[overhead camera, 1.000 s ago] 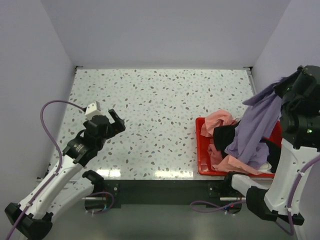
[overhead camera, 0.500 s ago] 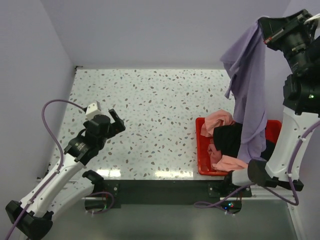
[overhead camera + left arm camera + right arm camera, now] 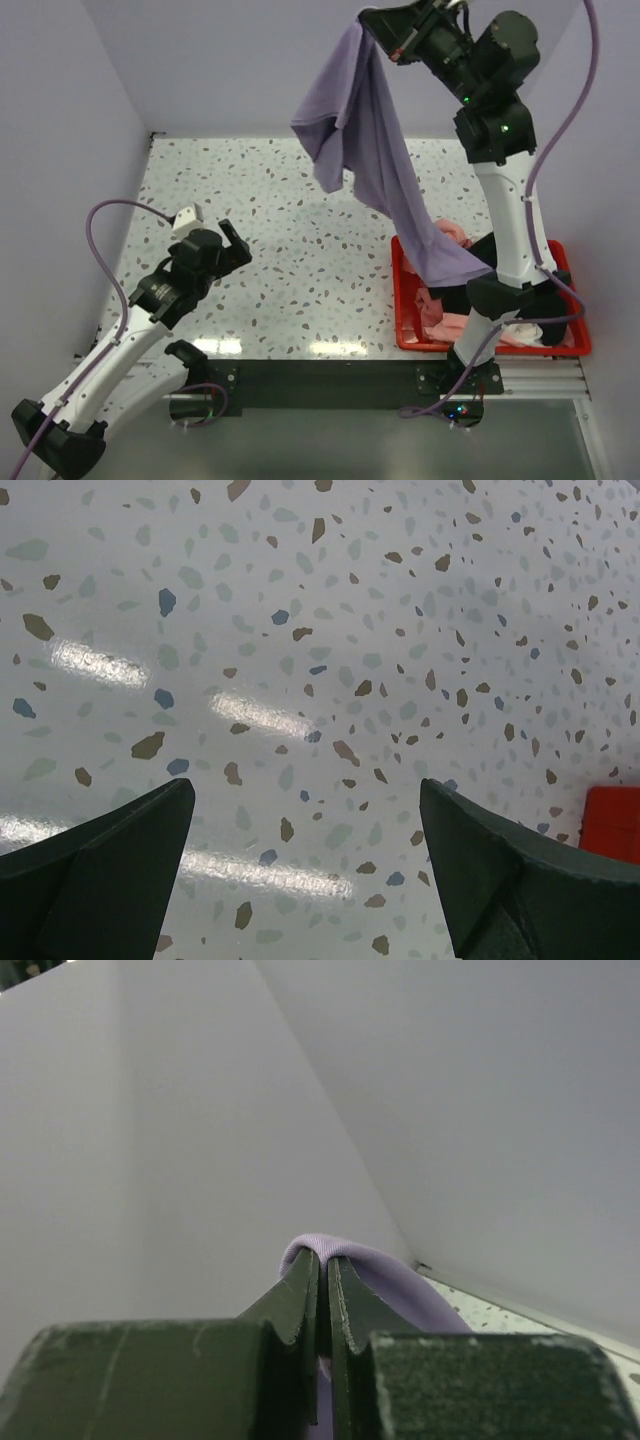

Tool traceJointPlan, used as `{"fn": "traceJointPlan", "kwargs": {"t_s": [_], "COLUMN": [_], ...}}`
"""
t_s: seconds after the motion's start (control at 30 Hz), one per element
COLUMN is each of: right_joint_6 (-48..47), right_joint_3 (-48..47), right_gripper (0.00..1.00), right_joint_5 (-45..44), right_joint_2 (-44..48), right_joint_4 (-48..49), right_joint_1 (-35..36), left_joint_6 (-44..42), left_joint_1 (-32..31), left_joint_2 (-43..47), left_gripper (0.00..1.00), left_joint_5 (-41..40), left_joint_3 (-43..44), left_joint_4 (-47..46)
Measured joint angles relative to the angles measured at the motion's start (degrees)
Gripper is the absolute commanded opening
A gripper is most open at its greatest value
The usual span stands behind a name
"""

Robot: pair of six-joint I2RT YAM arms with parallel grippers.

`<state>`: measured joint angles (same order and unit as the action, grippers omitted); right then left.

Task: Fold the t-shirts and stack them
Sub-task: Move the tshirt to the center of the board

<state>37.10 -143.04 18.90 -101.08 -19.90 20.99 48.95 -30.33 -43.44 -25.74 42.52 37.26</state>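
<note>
**Inspector:** What stood on the left?

**Operator:** My left pincer hovered low over the speckled tabletop, jaws spread wide with nothing between them. It was well apart from any cloth.

**Inspector:** And the garment in hand?

**Operator:** The lavender t-shirt hung bunched in the air above the far middle of the tabletop, with one lobe sticking out to the left. My right pincer, raised high, was clamped on a small fold at the top. The wrist view showed the fingers nearly touching, with only a thin loop of cloth between them.

**Inspector:** Where was the lower end?

**Operator:** The tail ran down to the right into the red bin. It was over the black t-shirt, beside the salmon-pink t-shirt.

**Inspector:** What hazards did you note?

**Operator:** I judged three.
- **Slip:** the grip held very little cloth, so a quick swing could pull the fold free and drop the shirt in a heap.
- **Snag:** the trailing tail could catch on the bin rim or drag the black shirt out with it.
- **Poor landing:** the shirt hung twisted, so if I lowered it as it was it would likely land crumpled. My left pincer was too far away to catch a corner and spread it.
</note>
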Motion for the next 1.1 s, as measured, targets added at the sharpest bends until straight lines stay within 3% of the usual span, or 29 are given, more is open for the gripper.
{"fn": "traceJointPlan", "kwargs": {"t_s": [0.37, 0.6, 0.7, 0.97, 1.1], "right_joint_6": [-2.84, -1.90, -2.01, -2.95, -5.38], "right_joint_3": [-1.40, 3.23, 13.53, 55.98, 65.22], "right_gripper": [0.00, 0.00, 0.00, 0.00, 0.00], "right_joint_5": [-4.44, -4.55, -4.59, -7.26, -8.55], "right_joint_2": [-14.08, -17.66, -14.29, 2.86, 5.57], "right_joint_4": [6.36, 9.97, 12.92, 14.49, 11.43], "right_joint_1": [16.72, 21.66, 21.57, 15.58, 8.20], "left_joint_6": [1.64, 3.21, 4.46, 6.58, 7.06], "left_joint_1": [0.00, 0.00, 0.00, 0.00, 0.00], "left_joint_2": [5.31, 10.80, 12.39, 8.00, 2.21], "left_gripper": [1.00, 1.00, 1.00, 1.00, 1.00], "left_joint_5": [-0.07, -0.81, -1.36, -1.36, -1.27], "left_joint_3": [3.17, 6.45, 6.84, 6.62, 5.62], "left_joint_4": [7.65, 13.53, 14.84, 14.78, 12.28]}}
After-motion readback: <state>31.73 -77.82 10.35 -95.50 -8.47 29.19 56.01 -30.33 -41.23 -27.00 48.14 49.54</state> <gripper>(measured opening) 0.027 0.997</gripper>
